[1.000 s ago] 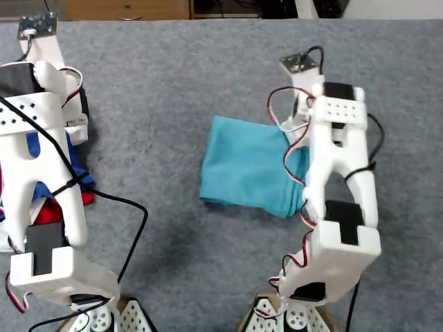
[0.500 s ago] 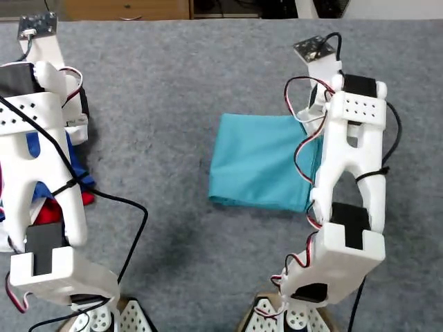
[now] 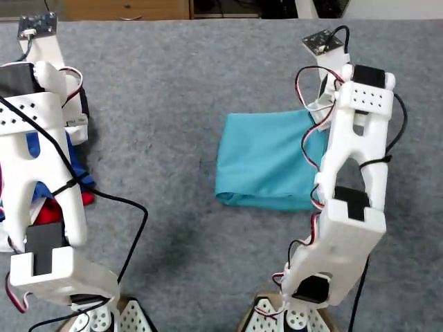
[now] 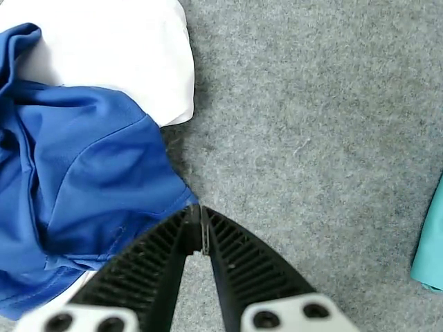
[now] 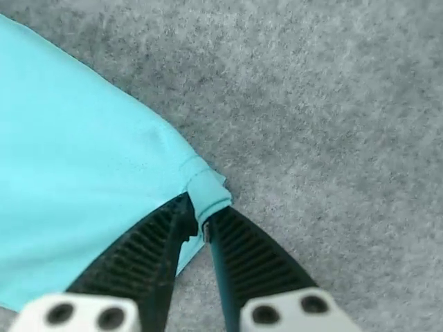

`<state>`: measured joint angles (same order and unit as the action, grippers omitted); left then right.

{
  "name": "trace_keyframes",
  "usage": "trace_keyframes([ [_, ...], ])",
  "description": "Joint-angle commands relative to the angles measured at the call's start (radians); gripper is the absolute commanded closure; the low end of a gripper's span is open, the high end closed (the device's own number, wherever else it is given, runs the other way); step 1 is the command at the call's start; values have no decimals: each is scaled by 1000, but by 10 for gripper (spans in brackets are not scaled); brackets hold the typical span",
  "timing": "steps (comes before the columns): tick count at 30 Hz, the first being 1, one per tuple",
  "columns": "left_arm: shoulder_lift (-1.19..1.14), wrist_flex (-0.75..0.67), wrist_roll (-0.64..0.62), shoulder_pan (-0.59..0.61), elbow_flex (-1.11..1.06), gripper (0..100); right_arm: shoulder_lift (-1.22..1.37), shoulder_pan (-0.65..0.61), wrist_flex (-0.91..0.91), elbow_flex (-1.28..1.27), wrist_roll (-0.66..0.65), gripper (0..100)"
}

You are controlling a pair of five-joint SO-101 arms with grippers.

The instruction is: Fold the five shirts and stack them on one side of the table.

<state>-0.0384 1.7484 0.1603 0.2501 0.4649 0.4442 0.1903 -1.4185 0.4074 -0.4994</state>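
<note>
A folded teal shirt [image 3: 266, 160] lies on the grey carpeted table, right of centre. My right gripper [image 5: 201, 228] is shut on a pinched corner of the teal shirt [image 5: 83, 173], at the shirt's right edge under the right arm [image 3: 349, 159]. A pile of shirts sits at the table's left edge: a blue shirt [image 4: 76, 173] over a white shirt [image 4: 124, 48], with a bit of red shirt [image 3: 48, 209] under the left arm. My left gripper [image 4: 202, 235] is shut with nothing in it, its tips just off the blue shirt's edge.
The left arm [image 3: 38, 159] covers most of the shirt pile. Bare grey carpet [image 3: 159, 90] lies between the pile and the teal shirt. A wooden cabinet [image 3: 124, 8] stands beyond the far edge.
My right gripper has dragged the teal shirt to the right, and the cloth has flattened out. The left arm has kept still.
</note>
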Motion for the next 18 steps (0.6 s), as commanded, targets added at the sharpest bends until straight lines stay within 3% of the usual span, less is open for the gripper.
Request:
trace_keyframes([
  [1, 39, -6, 8, 2, 2, 981, 5, 18, -11, 67, -9, 994],
  [3, 39, -6, 8, 2, 2, 981, 4, 19, -25, 70, -9, 973],
  [9, 45, -6, 5, 2, 2, 981, -15, 8, -226, 209, -3, 739],
  [14, 48, -5, 5, 9, 2, 981, -19, -30, -365, 338, -11, 783],
  [18, 50, 0, 5, 11, 3, 981, -50, -45, -370, 331, -6, 914],
])
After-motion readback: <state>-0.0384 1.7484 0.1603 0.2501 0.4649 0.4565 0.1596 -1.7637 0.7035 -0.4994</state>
